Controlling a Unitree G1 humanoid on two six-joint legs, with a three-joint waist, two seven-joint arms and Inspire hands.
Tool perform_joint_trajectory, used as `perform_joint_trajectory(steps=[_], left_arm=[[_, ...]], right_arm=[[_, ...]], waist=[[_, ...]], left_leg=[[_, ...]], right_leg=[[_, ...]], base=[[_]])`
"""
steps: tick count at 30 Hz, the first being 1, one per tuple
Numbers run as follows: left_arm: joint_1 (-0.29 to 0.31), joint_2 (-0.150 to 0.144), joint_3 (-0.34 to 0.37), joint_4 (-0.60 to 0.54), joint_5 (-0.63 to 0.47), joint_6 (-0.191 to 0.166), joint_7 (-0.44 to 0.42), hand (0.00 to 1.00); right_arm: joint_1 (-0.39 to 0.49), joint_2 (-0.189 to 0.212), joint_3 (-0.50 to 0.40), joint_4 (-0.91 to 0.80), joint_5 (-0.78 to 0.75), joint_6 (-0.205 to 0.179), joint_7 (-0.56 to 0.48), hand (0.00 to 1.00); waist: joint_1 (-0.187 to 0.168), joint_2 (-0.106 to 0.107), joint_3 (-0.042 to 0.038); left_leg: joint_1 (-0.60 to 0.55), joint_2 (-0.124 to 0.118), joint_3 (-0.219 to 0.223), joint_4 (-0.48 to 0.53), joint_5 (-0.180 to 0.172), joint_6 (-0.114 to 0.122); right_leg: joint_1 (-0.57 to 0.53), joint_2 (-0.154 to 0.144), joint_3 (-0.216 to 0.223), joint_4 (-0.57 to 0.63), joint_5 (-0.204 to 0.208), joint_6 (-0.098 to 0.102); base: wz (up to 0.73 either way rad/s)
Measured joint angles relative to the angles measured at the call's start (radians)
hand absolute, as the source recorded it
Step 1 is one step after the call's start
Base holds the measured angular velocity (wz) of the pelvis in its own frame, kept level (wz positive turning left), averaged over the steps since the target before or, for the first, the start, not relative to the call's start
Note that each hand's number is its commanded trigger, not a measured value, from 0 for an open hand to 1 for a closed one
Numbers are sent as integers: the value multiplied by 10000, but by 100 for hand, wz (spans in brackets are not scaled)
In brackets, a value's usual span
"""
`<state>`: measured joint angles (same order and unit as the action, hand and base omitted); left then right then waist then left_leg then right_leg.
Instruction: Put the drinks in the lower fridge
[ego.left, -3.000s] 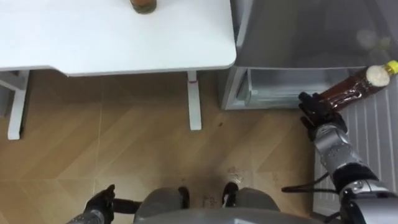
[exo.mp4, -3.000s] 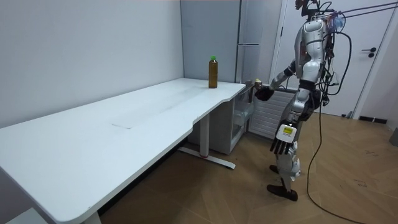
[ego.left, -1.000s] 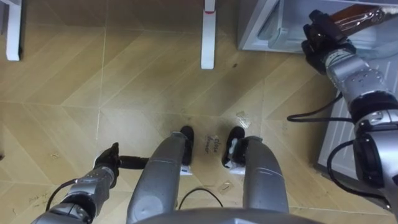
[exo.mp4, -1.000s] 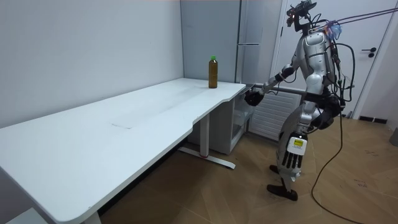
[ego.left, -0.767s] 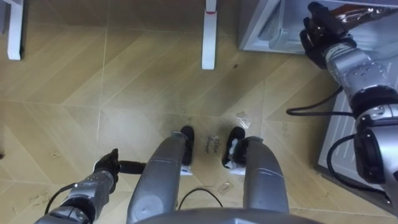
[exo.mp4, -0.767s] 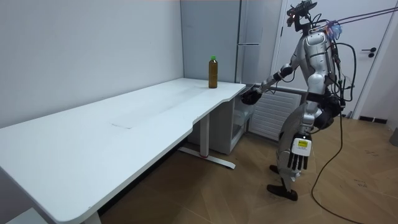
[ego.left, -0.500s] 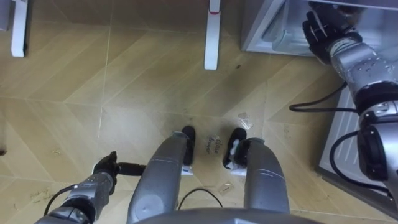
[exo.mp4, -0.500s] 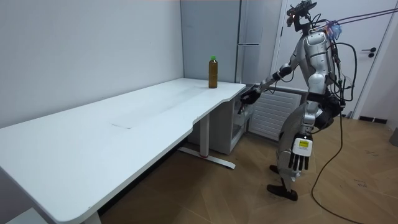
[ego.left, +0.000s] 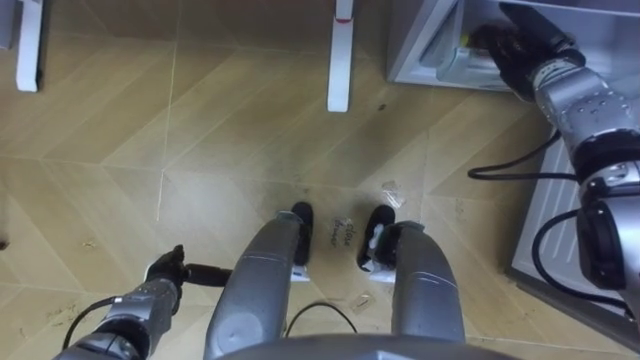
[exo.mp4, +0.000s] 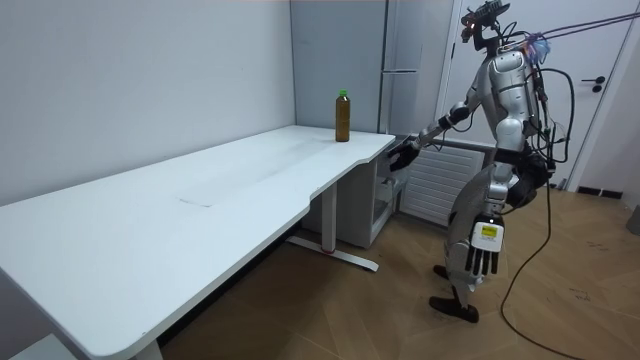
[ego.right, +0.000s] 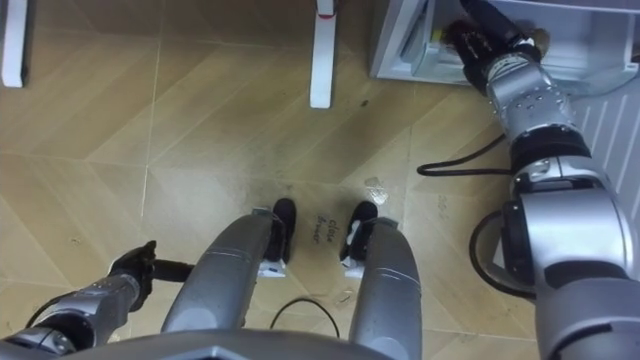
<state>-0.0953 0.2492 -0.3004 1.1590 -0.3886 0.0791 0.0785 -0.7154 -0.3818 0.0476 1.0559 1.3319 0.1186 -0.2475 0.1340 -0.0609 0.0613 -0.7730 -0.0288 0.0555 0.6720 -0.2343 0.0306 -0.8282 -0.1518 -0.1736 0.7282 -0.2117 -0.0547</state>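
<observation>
- Reaching into the lower fridge (ego.left: 428, 50) w/ the right hand (ego.left: 520, 45). The robot stands on the wood floor (ego.left: 200, 150) just in front of the open compartment, by the table's end.
- Right hand: fingers are inside the compartment, dark on dark. Can't tell if they're spread or wrapped round anything.
- A small yellow speck (ego.left: 465, 40) sits just beside those fingers. Poss. a cap, but too small to say.
- Left hand (ego.left: 163, 272): hangs low by the thigh, fingers slack & straightish, nothing in it.
- The only drink I can be sure of is one bottle (exo.mp4: 342, 115), green cap, brown liquid. It stands upright on the table (exo.mp4: 230, 190) at the corner nearest the fridge, well apart from both hands.
- Handling (my guess):
  - Looks like a full plastic bottle, so moderate weight and bottom-heavy.
  - The wall is prob. smooth & a bit slippery. It will give slightly under a squeeze but isn't fragile.
  - It's round, so it will roll if laid on its side. Better set down upright.
- Where to hold (my guess):
  - Wrap round the mid-body, below the shoulder, w/ thumb opposite the fingers.
  - Avoid the cap & neck, which are too thin for a steady hold.
  - A low grip near the base would let the top swing.
- Count:
  - 1 bottle clearly seen
  - 1 table
  - 1 fridge w/ its lower compartment open
  - 2 hands, of which 1 is busy at the fridge & 1 idle
- Task progress (judgement): the table bottle isn't in the fridge yet.
</observation>
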Motion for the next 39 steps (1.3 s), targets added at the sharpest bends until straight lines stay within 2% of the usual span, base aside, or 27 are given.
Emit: perform_joint_trajectory(steps=[9, 15, 23, 32, 35, 37, 39], left_arm=[[148, 40, -370, -379, -1, 46, 56, 0], [227, 50, -370, -394, -4, 122, -9, 0], [216, 74, -363, -390, -41, 88, -152, 0], [195, 119, -34, -218, 87, 89, -915, 0], [397, 142, 324, -168, 76, 107, -1144, 0], [543, 139, 442, -131, 79, 117, -1263, 0], [820, 138, 642, -113, 65, 83, -1319, 0]], right_arm=[[1, -43, 110, 115, 34, 0, 232, 0], [21, -44, 302, 758, 65, 38, 549, 0], [437, -62, 586, 788, 30, 40, 867, 0], [947, -62, 585, 1263, -68, 60, 1955, 0], [1290, -80, 560, 1493, -257, 58, 2618, 0], [1521, -113, 551, 1496, -444, 60, 3029, 0], [2046, -116, 508, 1502, -656, 46, 3586, 0]], waist=[[-19, -2, 1], [-12, -11, 8], [-26, -8, 6], [55, 70, 5], [48, 127, -10], [36, 136, -24], [-13, 196, -80]], left_leg=[[66, -1, 14, -67, 5, 7], [676, 58, 35, -408, 20, -6], [1393, 108, 13, -759, 15, -5], [2291, 168, -63, -1112, 14, -8], [2879, 177, -85, -1424, 24, -21], [3163, 178, -67, -1619, 33, -24], [3702, 182, -78, -1903, 34, -21]], right_leg=[[36, -15, 26, -26, 0, 14], [647, 62, -16, -364, 10, 22], [1388, 168, -57, -802, 63, 79], [2388, 238, -237, -1268, 65, 108], [2994, 321, -269, -1628, 114, 152], [3270, 341, -263, -1806, 144, 182], [3860, 459, -313, -2200, 216, 235]], base=[[0], [-2], [-2], [1], [-1], [-2], [-2]])
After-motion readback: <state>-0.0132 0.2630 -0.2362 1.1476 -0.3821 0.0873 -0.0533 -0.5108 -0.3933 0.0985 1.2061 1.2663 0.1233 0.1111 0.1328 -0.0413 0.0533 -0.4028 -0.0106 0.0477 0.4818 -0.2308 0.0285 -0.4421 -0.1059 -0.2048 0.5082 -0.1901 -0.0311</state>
